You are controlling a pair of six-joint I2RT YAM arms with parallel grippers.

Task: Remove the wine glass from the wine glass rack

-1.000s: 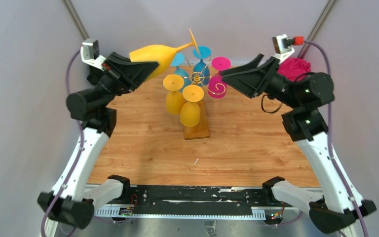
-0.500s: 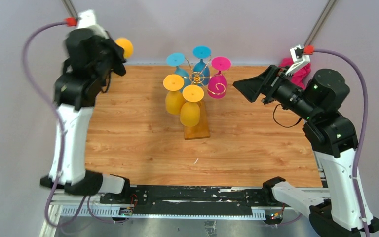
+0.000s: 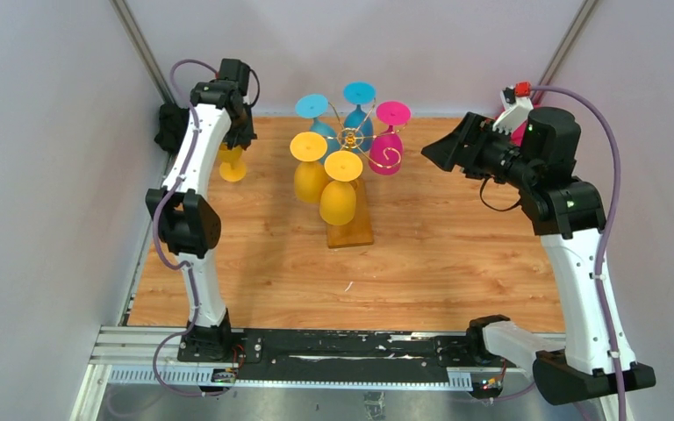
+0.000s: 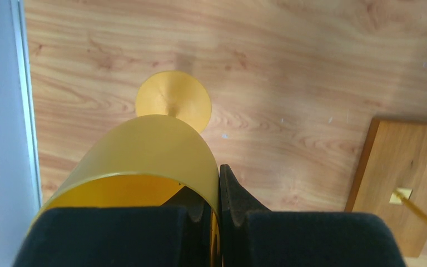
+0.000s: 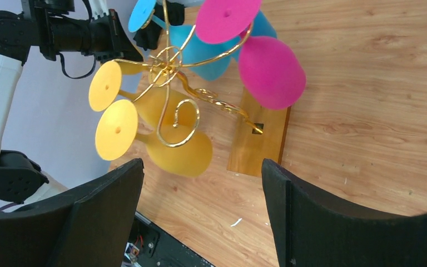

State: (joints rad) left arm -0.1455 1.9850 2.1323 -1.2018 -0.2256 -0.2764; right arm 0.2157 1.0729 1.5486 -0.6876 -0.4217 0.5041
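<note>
The wine glass rack is a gold wire stand on a wooden base at mid-table. Two yellow, two blue and one magenta glass hang on it upside down. It also shows in the right wrist view. My left gripper points down at the back left. It is shut on the rim of a yellow wine glass. The glass is upright, with its foot at the table surface; I cannot tell if it touches. My right gripper is open and empty to the right of the rack, also seen in its wrist view.
The table's left edge and grey wall lie close beside the held glass. The rack's base corner shows at the right of the left wrist view. Something pink sits behind the right wrist.
My left arm has swung the yellow glass away from the rack to the back left, turned it upright and lowered it to the table. My right gripper has drawn back a little.
</note>
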